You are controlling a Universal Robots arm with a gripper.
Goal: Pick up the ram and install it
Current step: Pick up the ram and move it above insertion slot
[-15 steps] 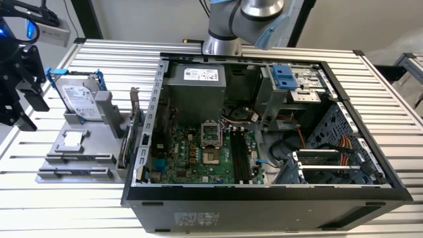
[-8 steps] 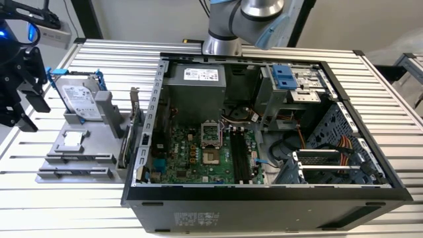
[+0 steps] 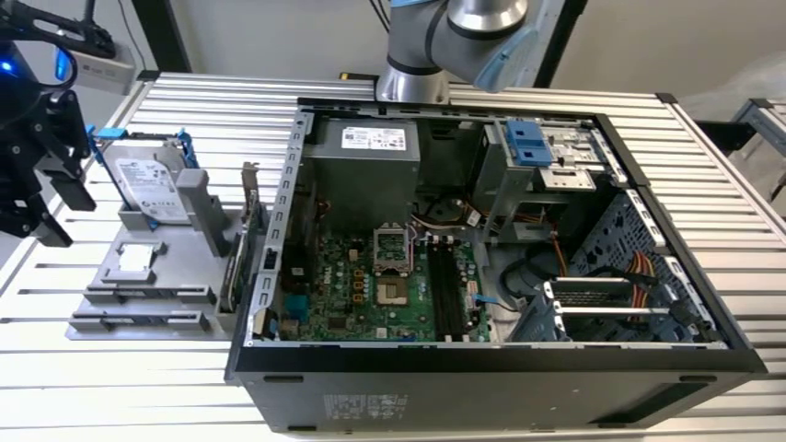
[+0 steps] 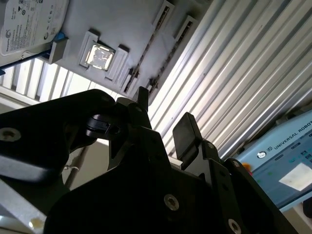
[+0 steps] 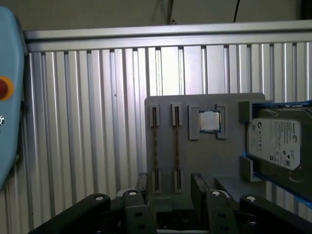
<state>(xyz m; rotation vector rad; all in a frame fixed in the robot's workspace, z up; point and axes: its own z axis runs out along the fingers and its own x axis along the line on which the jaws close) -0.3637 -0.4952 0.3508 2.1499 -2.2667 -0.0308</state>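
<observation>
At the exterior view's far left the jaws hang above the worktop (image 3: 197,92); in both wrist views we see them wide open and empty. Right of them the holder (image 3: 179,276) stands the ram (image 5: 155,146) on edge in slots (first wrist view), we judge for an easy pinch. The chip (image 3: 138,259) and drive (image 3: 147,184) sit alongside. Further right, the open case (image 3: 491,364) houses the motherboard (image 3: 368,295).

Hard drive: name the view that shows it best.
The exterior view: the hard drive stands nearly whole in the grey holder, label and blue rails visible. In the first wrist view the drive is cut by the frame; the second wrist view catches one labelled corner.
</observation>
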